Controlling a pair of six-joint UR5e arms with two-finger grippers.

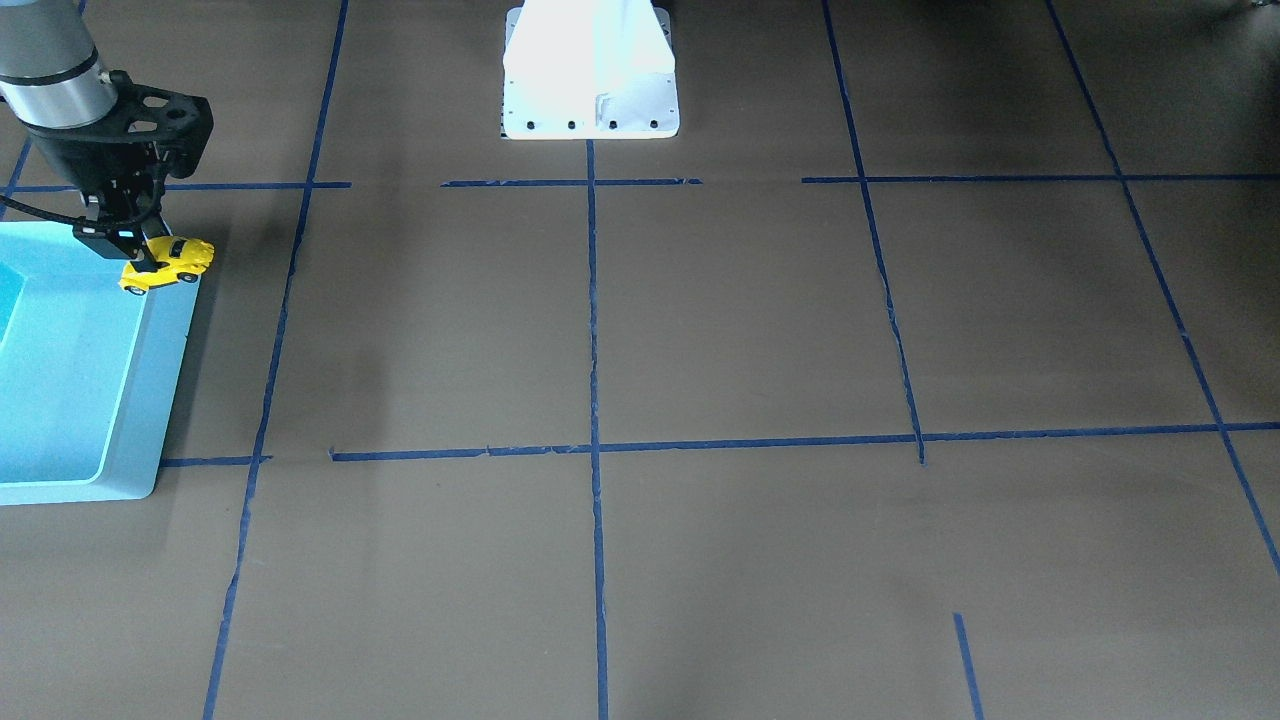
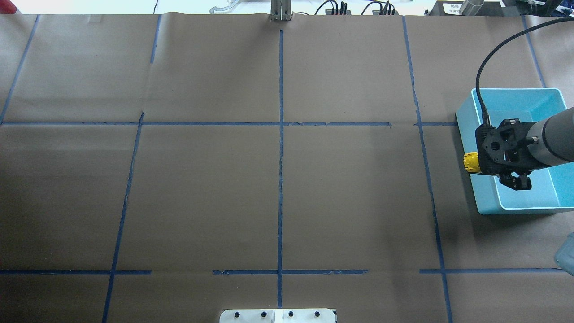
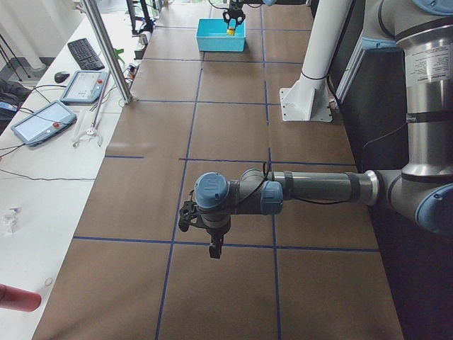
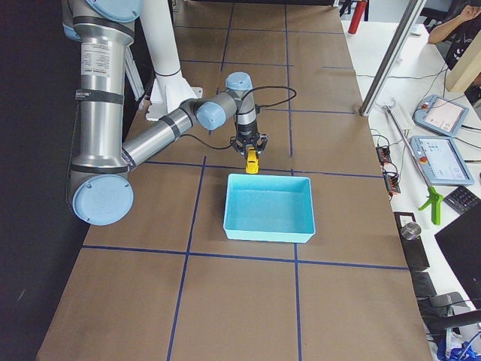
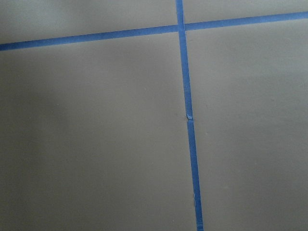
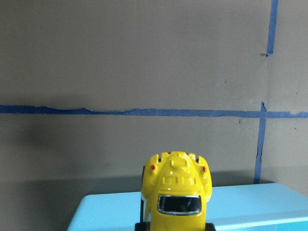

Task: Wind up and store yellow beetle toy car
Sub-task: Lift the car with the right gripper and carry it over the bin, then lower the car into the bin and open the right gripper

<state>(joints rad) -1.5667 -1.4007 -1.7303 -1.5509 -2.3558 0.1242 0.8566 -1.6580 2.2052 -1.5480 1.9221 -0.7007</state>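
Right pincer, car above bin rim

Brown table, blue tape grid, side bench — tablets, keyboard.

Yellow beetle toy car, light blue bin, brown table — blue tape grid

Even overhead light; soft shadows; sharp focus.
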